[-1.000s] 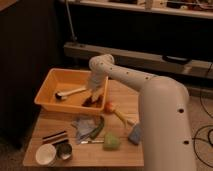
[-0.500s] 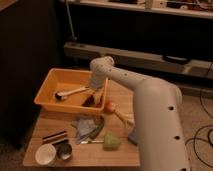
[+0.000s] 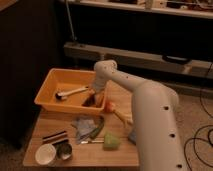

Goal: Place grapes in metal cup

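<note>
The grapes [image 3: 89,102] show as a small dark reddish bunch on the floor of the yellow bin [image 3: 50,82], near its right wall. My gripper [image 3: 94,97] points down into the bin, right over the grapes and against them; its tip is hard to make out. The white arm [image 3: 150,115] bends in from the right. The metal cup [image 3: 64,151], small and shiny with a dark inside, stands at the table's front left corner, far from the gripper.
A white cup [image 3: 45,155] stands just left of the metal cup. A white-handled utensil [image 3: 70,92] lies in the bin. On the wooden table [image 3: 100,157] lie an orange-red fruit [image 3: 109,106], a bluish cloth [image 3: 83,124], a green block [image 3: 111,141] and a dark bar [image 3: 54,137].
The gripper has dipped slightly lower into the bin, onto the grapes. Everything on the table has stayed where it was.
</note>
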{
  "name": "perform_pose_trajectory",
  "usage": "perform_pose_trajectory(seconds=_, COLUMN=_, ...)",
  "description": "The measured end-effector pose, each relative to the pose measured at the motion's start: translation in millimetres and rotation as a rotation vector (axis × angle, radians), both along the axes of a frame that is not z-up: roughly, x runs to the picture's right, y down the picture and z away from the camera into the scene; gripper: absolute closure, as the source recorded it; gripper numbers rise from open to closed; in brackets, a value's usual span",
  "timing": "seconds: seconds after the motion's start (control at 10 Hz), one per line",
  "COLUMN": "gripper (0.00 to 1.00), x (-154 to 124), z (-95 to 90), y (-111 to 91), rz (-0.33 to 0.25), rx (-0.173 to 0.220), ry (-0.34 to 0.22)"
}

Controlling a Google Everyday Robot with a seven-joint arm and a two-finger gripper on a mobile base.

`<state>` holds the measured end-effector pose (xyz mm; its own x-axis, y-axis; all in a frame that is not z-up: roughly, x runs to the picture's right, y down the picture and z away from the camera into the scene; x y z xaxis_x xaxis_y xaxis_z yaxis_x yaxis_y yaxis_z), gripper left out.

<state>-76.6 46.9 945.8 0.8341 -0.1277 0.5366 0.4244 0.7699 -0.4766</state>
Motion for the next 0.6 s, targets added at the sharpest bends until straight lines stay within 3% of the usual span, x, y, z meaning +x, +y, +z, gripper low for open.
perform_pose_trajectory(seconds=0.3, gripper=0.73, x=-6, z=-1.0, y=5, rz=-0.037, rx=-0.053, ry=-0.015)
perform_pose_trajectory(seconds=0.5, gripper=0.95, x=-23, z=-7.5, y=9, rz=-0.128, rx=-0.068, ry=0.006)
perform_pose_trajectory(seconds=0.6, gripper=0.99, x=-30, z=-11.4, y=10, rz=-0.142, rx=-0.072, ry=0.007)
